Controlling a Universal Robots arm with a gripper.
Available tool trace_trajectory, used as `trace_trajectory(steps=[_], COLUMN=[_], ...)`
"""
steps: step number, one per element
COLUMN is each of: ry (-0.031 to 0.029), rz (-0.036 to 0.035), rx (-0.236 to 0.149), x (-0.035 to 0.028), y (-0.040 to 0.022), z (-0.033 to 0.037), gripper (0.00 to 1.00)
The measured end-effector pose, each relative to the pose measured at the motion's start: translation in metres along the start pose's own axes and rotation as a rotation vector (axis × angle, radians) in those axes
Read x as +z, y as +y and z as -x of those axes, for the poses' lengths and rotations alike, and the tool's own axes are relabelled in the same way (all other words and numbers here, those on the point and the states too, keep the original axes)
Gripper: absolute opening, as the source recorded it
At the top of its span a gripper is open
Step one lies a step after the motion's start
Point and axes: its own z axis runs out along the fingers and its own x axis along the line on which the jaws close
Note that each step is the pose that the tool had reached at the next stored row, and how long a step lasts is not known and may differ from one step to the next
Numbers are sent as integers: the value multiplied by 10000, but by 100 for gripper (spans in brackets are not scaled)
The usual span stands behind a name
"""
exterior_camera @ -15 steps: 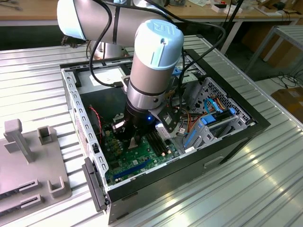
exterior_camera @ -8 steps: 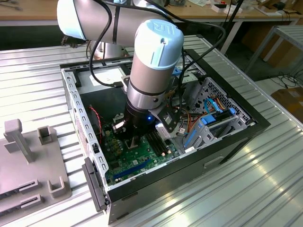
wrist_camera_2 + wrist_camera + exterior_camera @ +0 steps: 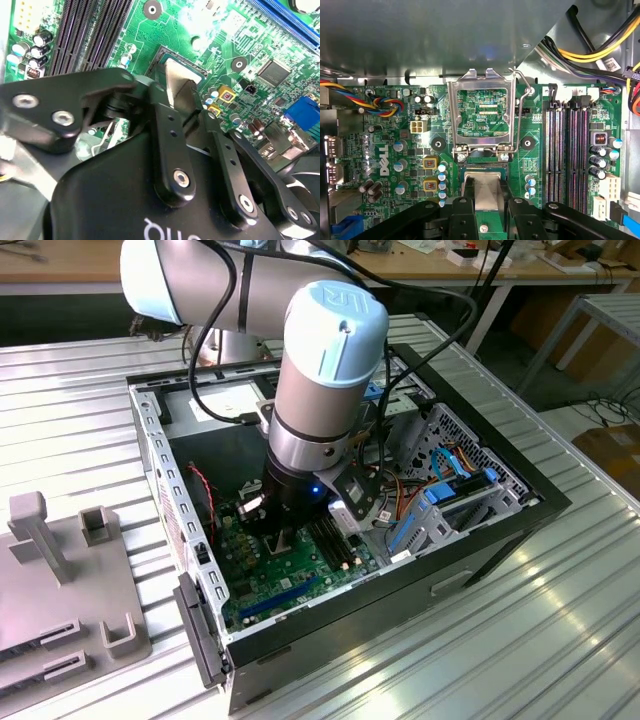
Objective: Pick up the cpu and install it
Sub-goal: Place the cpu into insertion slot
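The cpu point(image 3: 487, 192) is a flat silver-grey square held between my gripper's point(image 3: 487, 200) two black fingers point(image 3: 463, 212). It sits right over the dark square socket point(image 3: 482, 170) on the green motherboard point(image 3: 390, 150). I cannot tell whether it rests in the socket or hovers just above it. In the second wrist view the cpu point(image 3: 179, 82) shows between the fingers, over the socket's dark rim point(image 3: 167, 51). In the exterior view my gripper point(image 3: 285, 535) reaches down into the open computer case point(image 3: 480, 540).
The socket's shiny metal load plate point(image 3: 481, 112) stands flipped open, its wire lever point(image 3: 520, 115) beside it. Long black memory slots point(image 3: 567, 155) run close by. Bundled cables point(image 3: 600, 47) and a blue drive cage point(image 3: 450, 495) crowd one side. A grey fixture point(image 3: 60, 580) stands on the table at the exterior view's left.
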Motion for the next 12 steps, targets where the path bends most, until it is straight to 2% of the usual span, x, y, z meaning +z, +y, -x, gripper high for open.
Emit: trace_trajectory(steps=[1,2,3,6,10,12], ry=[5,8,12,25,45,44], rz=[-3,-4,-1,-3,-1,3], rx=[0,0,2,6,13,15], x=[-6,-13,-19,-41,-112,-119], y=[-1,-1,0,-1,-1,0], z=[0,0,0,-1,-2,-6], gripper=[38,38,44,44,44,44])
